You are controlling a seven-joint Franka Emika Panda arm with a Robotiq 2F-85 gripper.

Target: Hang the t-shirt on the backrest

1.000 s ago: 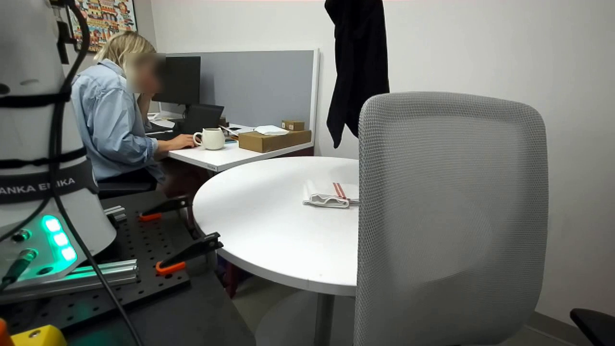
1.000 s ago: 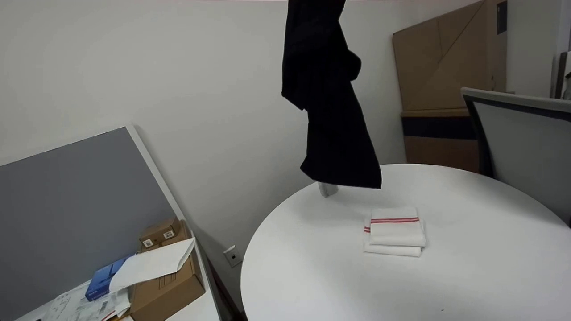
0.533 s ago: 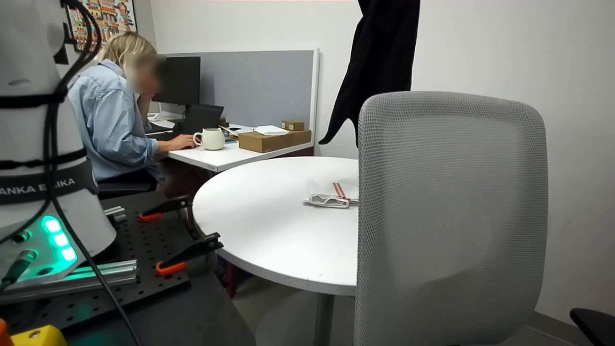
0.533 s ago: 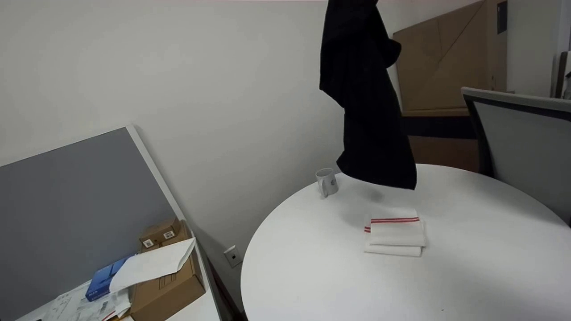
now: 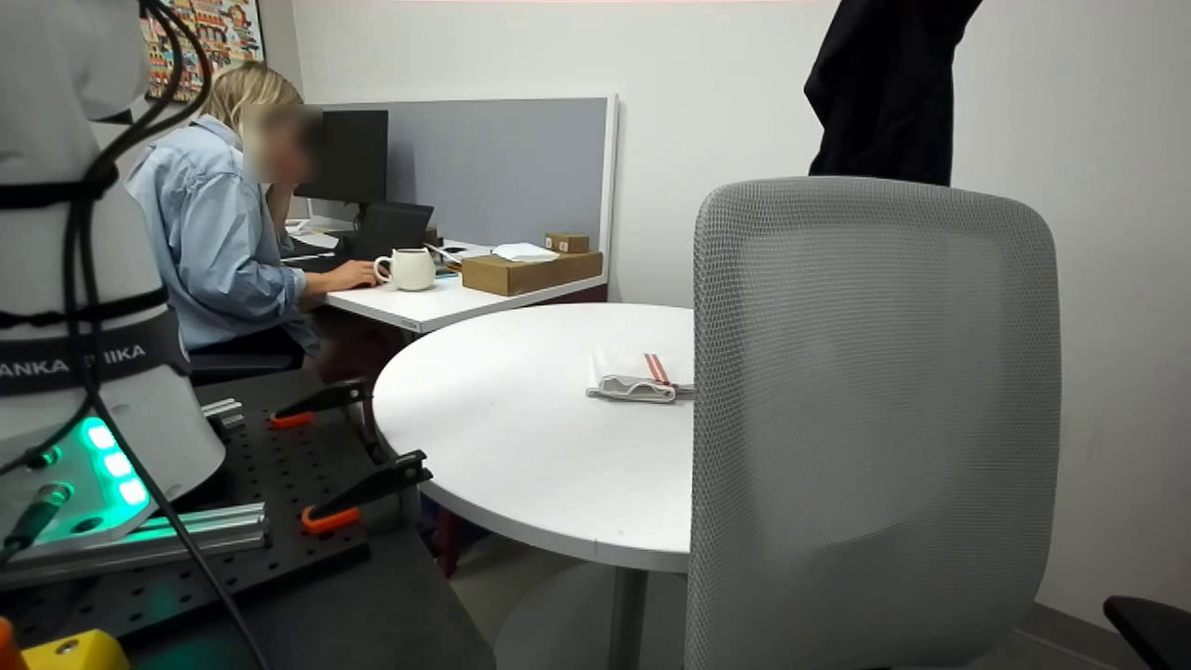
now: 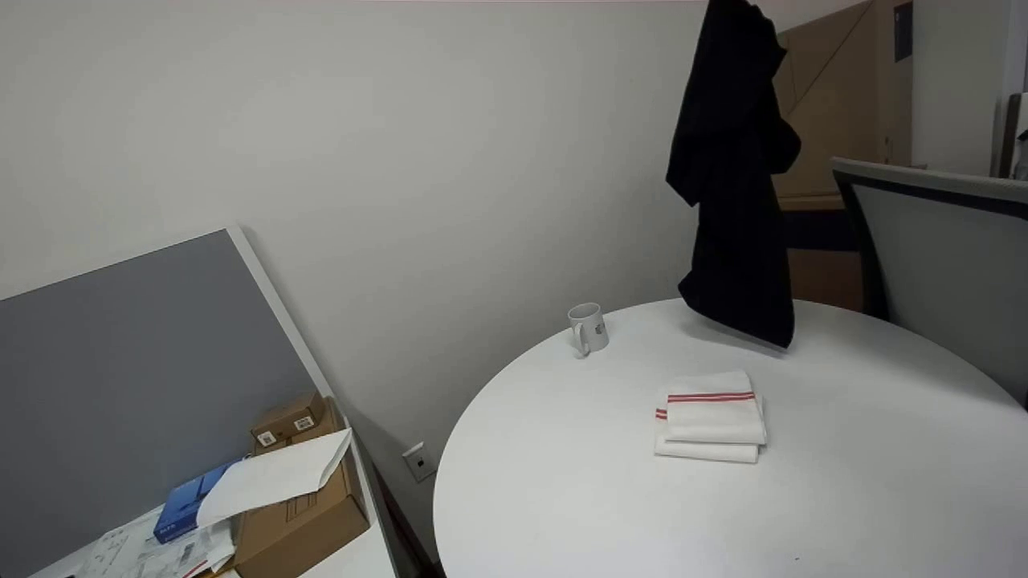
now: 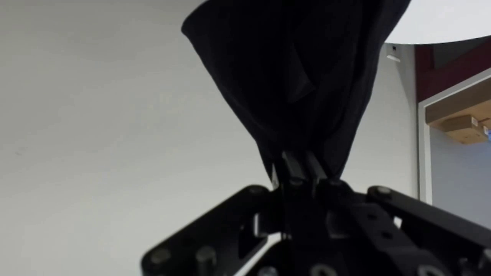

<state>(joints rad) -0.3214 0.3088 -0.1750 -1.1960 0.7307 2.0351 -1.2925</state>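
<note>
In an exterior view, a pale mug [image 6: 591, 331] on the tabletop [image 6: 546, 482], a folded striped cloth [image 6: 713, 421], the black t-shirt [image 6: 732, 168] hanging, clamped by the end effector [image 7: 302, 164] in the wrist view, further right the backrest [image 6: 952, 265], apart from the t-shirt.

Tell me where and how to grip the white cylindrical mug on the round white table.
Pinch the white mug by its rim opposite the handle, coming from above, I'd say: in an exterior view it stands mouth up, and the handle juts toward the viewer, leaving the far rim apparently free. The tool holds the black cloth t-shirt; best hang that first.
</note>
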